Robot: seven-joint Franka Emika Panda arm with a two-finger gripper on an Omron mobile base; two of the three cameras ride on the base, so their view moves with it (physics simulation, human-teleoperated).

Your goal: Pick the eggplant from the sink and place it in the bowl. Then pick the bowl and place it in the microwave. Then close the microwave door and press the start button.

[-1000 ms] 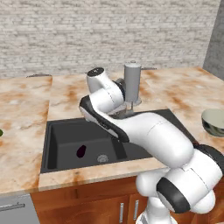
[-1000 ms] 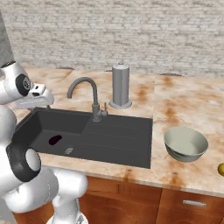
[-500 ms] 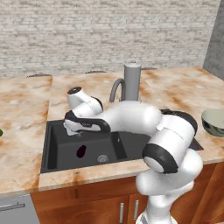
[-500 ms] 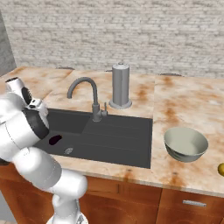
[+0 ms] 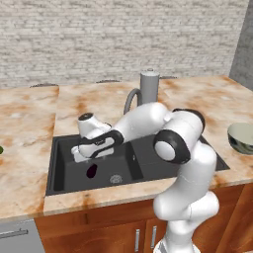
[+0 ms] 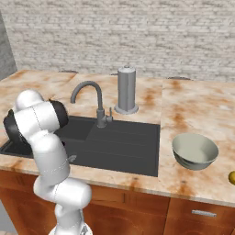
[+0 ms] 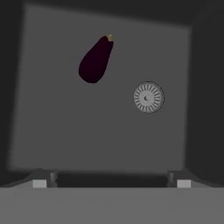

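Claw lowered into sink | eggplant lies diagonal, stem upper-right

A kitchen: marble-look counter, dark sink, faucet, wood cabinets.

In the right base view the arm's white links cover the left basin of the sink. The bowl is cut by the left base view's right edge. Gripper fingertips barely show.
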